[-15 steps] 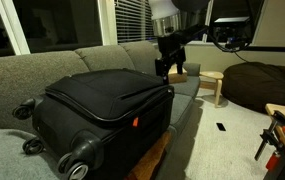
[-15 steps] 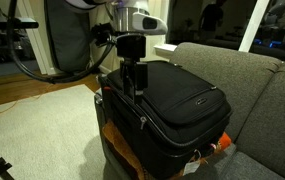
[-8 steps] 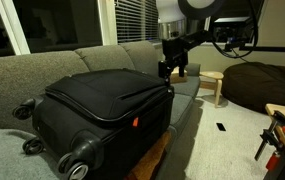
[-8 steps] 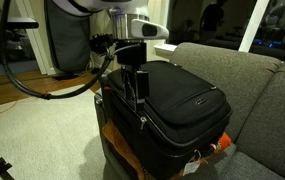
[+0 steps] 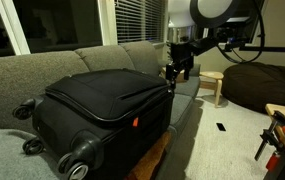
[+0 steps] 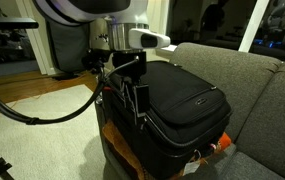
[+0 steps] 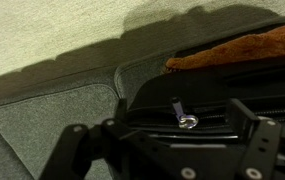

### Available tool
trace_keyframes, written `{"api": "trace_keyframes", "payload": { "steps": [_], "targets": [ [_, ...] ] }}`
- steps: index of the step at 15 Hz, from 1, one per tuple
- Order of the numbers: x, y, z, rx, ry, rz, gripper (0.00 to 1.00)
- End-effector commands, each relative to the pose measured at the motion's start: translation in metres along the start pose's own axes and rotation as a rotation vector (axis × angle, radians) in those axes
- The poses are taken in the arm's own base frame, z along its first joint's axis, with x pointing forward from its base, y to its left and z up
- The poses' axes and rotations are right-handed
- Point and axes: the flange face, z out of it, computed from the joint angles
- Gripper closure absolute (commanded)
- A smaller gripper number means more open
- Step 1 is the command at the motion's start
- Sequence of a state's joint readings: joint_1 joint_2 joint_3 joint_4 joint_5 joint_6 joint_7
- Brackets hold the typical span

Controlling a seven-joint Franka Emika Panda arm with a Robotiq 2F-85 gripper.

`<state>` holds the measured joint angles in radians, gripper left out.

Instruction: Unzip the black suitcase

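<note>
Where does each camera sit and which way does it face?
An exterior view: at the wheel end of the suitcase, facing the window; arm and gripper beyond.
An exterior view: opposite end, facing the couch; arm close by.
Wrist view: above the suitcase edge, facing the zipper pull; fingers at the bottom.
Both exterior views share suitcase and gripper.

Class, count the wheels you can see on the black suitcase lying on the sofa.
3. In an exterior view, all sit at one end of the black suitcase: upper-left wheel, lower-left wheel, nearest wheel. A fourth may be hidden.
</note>
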<state>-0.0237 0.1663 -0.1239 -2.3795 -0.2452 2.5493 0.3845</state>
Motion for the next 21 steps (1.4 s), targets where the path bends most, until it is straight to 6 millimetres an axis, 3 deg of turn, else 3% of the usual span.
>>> {"api": "trace_keyframes", "payload": {
  "steps": [1,3,4,21],
  "targets": [
    [-0.019,0.016,-0.005,0.035,0.045,-0.022,0.00],
    [-0.021,0.019,-0.004,0.039,0.048,-0.037,0.00],
    [-0.007,0.008,0.004,0.016,0.023,-0.022,0.00],
    [-0.009,0.009,0.012,0.021,0.093,-0.029,0.00]
  ]
}}
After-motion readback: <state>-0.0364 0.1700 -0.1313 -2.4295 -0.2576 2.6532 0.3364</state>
